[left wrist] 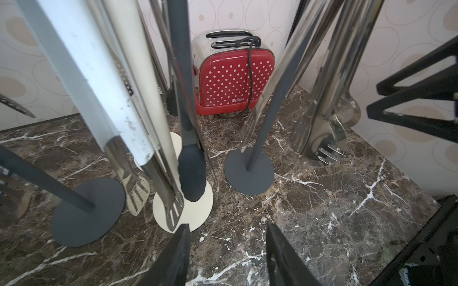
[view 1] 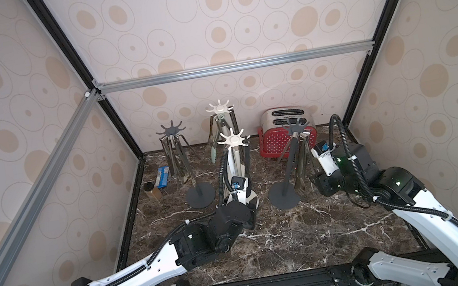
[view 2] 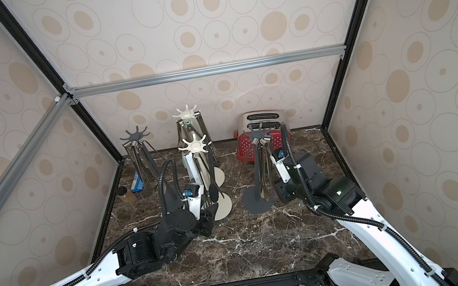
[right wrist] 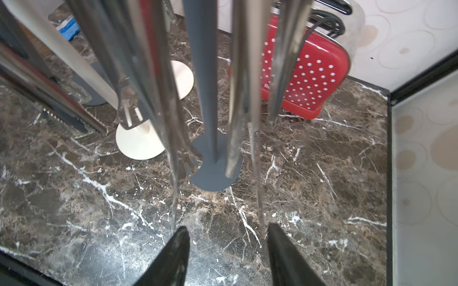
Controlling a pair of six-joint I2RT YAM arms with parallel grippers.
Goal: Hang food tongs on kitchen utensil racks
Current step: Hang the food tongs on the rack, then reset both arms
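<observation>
Counter of dark veined marble (left wrist: pixel 322 210) nearest, below left jaws: apart, nothing between them, just short of the round base of the near cream-white utensil rack (view 1: pixel 233 140), black-tipped tongs (left wrist: pixel 192 173) hanging on it. Right jaws apart as well, thin arms of one pair among the shiny steel tongs (right wrist: pixel 238 111) at their tips, contact not clear; all hung on the right dark grey rack (view 1: pixel 297 129). Farther back, left dark grey rack (view 1: pixel 171 131) and far cream-white rack (view 1: pixel 219 108), both with tongs. Red polka-dot toaster (left wrist: pixel 235 81) by the back wall.

Polished steel food tongs (right wrist: pixel 238 99) gleam beyond matt black fingers (right wrist: pixel 173 260); past them, a matt grey utensil rack (right wrist: pixel 205 74), glossy red toaster (right wrist: pixel 317 74) and smooth marble-look desk (right wrist: pixel 322 173).
</observation>
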